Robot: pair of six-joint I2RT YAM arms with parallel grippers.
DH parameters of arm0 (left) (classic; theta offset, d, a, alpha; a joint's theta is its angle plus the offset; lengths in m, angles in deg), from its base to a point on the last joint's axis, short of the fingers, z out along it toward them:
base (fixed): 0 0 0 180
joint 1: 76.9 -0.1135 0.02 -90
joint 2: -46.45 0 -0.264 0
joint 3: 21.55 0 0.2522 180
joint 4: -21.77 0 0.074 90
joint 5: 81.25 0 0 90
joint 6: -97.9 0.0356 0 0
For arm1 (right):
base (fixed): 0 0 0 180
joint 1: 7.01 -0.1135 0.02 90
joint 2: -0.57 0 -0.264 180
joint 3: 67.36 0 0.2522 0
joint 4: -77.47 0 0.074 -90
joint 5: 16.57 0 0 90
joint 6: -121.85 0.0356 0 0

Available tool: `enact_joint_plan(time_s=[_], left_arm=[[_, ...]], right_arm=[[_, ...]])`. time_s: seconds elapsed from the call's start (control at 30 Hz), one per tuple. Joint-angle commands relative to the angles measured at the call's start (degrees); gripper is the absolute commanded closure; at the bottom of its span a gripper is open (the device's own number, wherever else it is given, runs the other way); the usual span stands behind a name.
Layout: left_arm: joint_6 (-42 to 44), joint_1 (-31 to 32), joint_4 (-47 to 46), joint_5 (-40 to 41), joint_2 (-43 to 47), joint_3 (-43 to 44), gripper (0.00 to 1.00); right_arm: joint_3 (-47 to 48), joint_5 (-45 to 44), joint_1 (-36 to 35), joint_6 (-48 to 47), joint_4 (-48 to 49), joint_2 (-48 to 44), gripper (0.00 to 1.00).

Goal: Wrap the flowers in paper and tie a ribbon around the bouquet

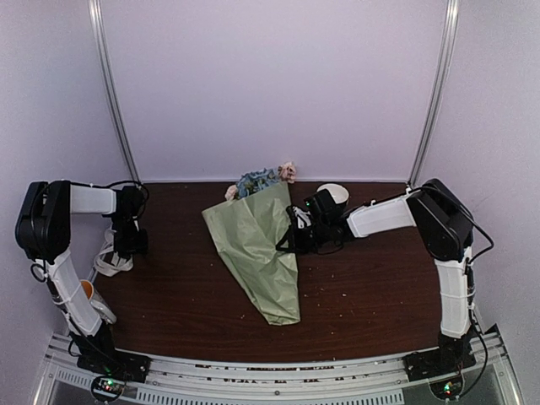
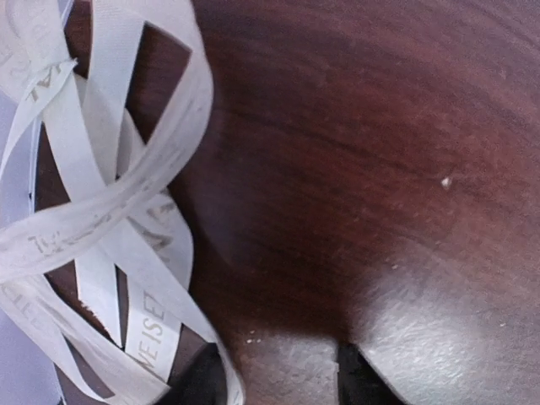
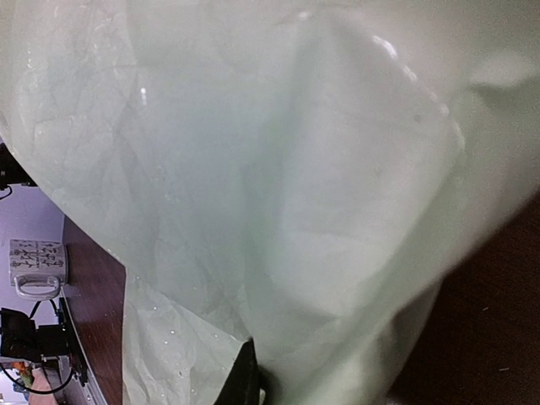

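At left, left gripper (image 2: 278, 384) hovers over ribbon (image 2: 152, 325), jaws apart; right gripper (image 1: 294, 236) pinches paper (image 3: 253, 169) of bouquet (image 1: 257, 253); we judge tying begins; next, close on a strand.

Bouquet (image 1: 257, 253) — sage-green paper (image 3: 253, 169) cone, blooms (image 1: 260, 180) (blue, pink) at far end; ribbon (image 2: 110, 211) tangled at L.

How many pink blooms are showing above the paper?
2: one pink bloom right of the blue cluster, another at its left by the paper edge. More may be hidden inside.
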Motion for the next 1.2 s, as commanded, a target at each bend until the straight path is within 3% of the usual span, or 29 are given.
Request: enact_joint_plan(time_s=[0.0,0.03,0.1,0.2,0.3,0.43,0.53,0.63,0.73,1.0,1.17], left_arm=[[4.66,-0.34,3.72,-6.96,-1.79,2.18,0.64],[5.0,-0.38,3.9,-7.31,-1.83,2.17,0.71],[5.51,-0.33,4.08,-8.08,-1.79,1.94,0.99],[6.44,-0.08,2.29,-10.53,-0.48,0.58,1.0],[6.46,3.48,-1.19,-12.5,6.66,-0.23,1.0],[10.15,14.37,1.57,-6.15,20.44,8.99,1.0],[18.33,24.82,-1.84,-1.1,31.32,17.35,1.0],[26.02,31.16,-11.31,-10.74,40.61,18.43,1.0],[27.47,33.13,-15.89,-22.16,47.77,15.31,1.0],[28.99,34.78,-8.04,-43.75,53.78,9.06,1.0],[32.61,43.37,-5.06,-41.4,50.0,6.73,1.0]], right_arm=[[-0.41,0.43,-0.7,-2.12,-1.87,-2.18,1.0],[-0.57,0.52,-0.74,-2.03,-1.65,-2.34,1.0],[-0.83,0.65,-0.7,-2.01,-1.42,-2.72,1.0],[-0.88,0.52,-0.62,-2.21,-1.29,-2.86,1.0],[-0.62,0.55,-0.61,-2.34,-1.51,-2.27,1.0],[-0.78,0.4,-0.61,-2.41,-1.73,-1.85,1.0],[-0.71,-0.02,-0.54,-2.71,-2.09,-1.7,1.0],[-0.17,-0.01,-0.53,-2.61,-2.23,-1.27,1.0],[0.3,-0.01,-0.52,-2.46,-2.35,-0.76,1.0],[1.24,-1.21,-0.43,-3.19,-3.89,-0.49,1.0],[2.74,-1.94,-0.43,-3.66,-4.92,0.08,1.0]])
